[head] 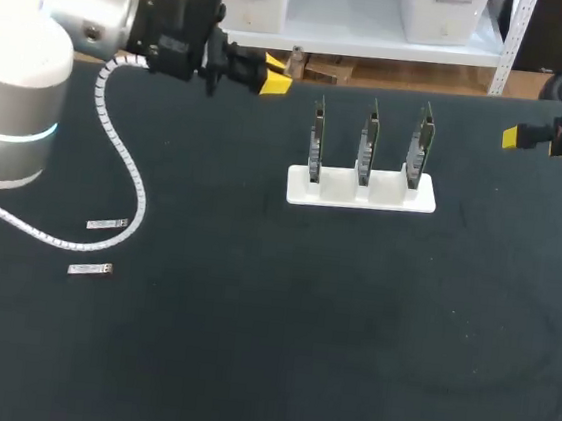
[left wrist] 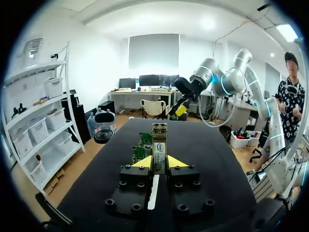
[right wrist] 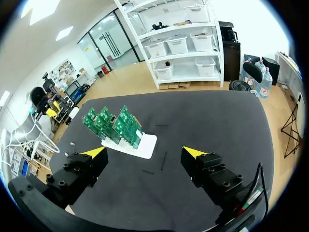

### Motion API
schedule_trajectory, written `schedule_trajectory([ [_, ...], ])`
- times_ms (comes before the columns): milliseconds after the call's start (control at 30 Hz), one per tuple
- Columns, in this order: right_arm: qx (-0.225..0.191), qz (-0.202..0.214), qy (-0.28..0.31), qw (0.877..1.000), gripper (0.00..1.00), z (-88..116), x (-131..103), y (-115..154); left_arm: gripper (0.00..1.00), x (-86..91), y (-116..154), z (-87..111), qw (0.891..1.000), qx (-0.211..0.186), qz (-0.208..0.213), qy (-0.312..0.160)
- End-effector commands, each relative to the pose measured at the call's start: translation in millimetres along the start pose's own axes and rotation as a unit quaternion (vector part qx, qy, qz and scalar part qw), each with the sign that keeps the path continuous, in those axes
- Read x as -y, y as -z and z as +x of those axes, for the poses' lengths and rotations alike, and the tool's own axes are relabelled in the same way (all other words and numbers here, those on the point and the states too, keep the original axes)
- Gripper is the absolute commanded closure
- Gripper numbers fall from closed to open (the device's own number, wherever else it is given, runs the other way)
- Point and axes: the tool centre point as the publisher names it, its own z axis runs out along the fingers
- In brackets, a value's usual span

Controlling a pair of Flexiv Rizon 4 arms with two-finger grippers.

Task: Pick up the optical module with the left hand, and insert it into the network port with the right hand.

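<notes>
Dark bench carrying a white stand with three green boards upright in a row. The left jaws, near the bench's far edge and left of the stand, pinch an optical module between their yellow tips, its length standing up crosswise to them. The right jaws stand spread wide at the far right edge. Two further modules lie flat beside the left arm's spiral-wrapped cable, well apart from the stand.

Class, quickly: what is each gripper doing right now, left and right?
Left gripper: closed on the slim silver metal optical module.
Right gripper: open, holding nothing.
</notes>
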Motion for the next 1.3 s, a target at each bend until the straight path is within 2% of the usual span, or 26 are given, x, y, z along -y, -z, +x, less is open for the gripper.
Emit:
schedule_trajectory([
  [33, 0.000, 0.002, 0.000, 1.000, 0.00, 0, -1, 0, 1.00, -13.2, -14, 7.0, 0.999, 0.020, 0.023, 0.008],
  [267, 0.000, 0.002, 0.000, 1.000, 0.00, 0, -1, 0, 1.00, -16.2, -31, 10.2, 0.997, 0.056, 0.050, 0.018],
  [400, 0.000, 0.002, 0.000, 1.000, 0.00, 0, -1, 0, 1.00, -17.4, -37, 8.8, 0.996, 0.060, 0.055, 0.018],
  [867, 0.000, 0.002, 0.000, 1.000, 0.00, 0, -1, 0, 1.00, -14.2, -46, 9.7, 0.995, 0.075, 0.059, 0.030],
  [1033, 0.000, 0.002, 0.000, 1.000, 0.00, 0, -1, 0, 1.00, -20.3, -48, 13.2, 0.994, 0.085, 0.055, 0.044],
  [1300, 0.000, 0.002, 0.000, 1.000, 0.00, 0, -1, 0, 1.00, -27.5, -57, 15.5, 0.993, 0.105, 0.054, 0.026],
])
